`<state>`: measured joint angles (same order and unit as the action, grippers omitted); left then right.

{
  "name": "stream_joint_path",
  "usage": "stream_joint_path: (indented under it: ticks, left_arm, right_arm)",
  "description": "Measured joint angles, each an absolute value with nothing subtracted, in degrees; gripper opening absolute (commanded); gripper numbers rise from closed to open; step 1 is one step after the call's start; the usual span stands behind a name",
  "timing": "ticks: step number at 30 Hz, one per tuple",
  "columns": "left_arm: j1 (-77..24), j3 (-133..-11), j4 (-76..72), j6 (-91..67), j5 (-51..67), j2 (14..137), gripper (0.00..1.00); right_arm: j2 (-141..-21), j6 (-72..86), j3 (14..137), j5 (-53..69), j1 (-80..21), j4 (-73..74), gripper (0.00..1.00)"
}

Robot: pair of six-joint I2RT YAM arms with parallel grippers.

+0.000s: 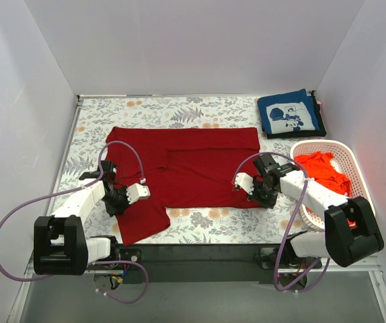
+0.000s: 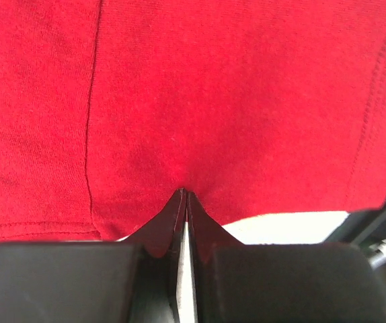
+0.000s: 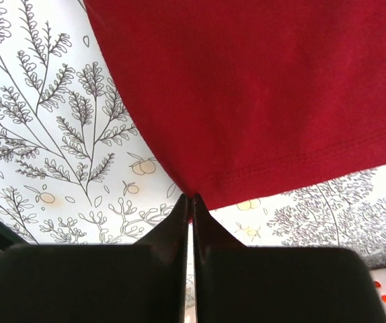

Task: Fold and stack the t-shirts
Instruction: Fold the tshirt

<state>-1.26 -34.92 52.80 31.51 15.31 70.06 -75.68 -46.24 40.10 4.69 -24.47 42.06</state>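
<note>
The dark red t-shirt [image 1: 200, 158] lies spread on the floral table cloth, with one part hanging toward the near edge at the left. My left gripper [image 1: 120, 202] is shut on its cloth near the left side; in the left wrist view the tips [image 2: 185, 193] pinch the red cloth [image 2: 233, 101]. My right gripper [image 1: 260, 199] is shut on the shirt's near right corner; in the right wrist view the tips [image 3: 191, 197] pinch the hemmed edge [image 3: 260, 101]. The navy t-shirt [image 1: 290, 114] lies folded at the back right. The orange-red t-shirt [image 1: 322, 169] is crumpled in the basket.
The white perforated basket [image 1: 344, 151] stands at the right edge, close to my right arm. The floral table cloth [image 1: 206, 222] covers the table and shows in the right wrist view [image 3: 52, 134]. White walls enclose the left, back and right.
</note>
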Motion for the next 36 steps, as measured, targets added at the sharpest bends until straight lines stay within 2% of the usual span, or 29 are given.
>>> stream_joint_path:
  ticks: [20,36]
  left_arm:
    - [-0.38,-47.37,66.26,29.08,20.21,70.65,0.0]
    - [4.97,-67.79,69.56,25.56,27.31,85.54,0.0]
  right_arm:
    - [-69.69,-47.05,43.46,5.1,-22.31,46.68,0.01]
    - [-74.96,-51.05,53.76,8.08,-16.73,49.23,0.01]
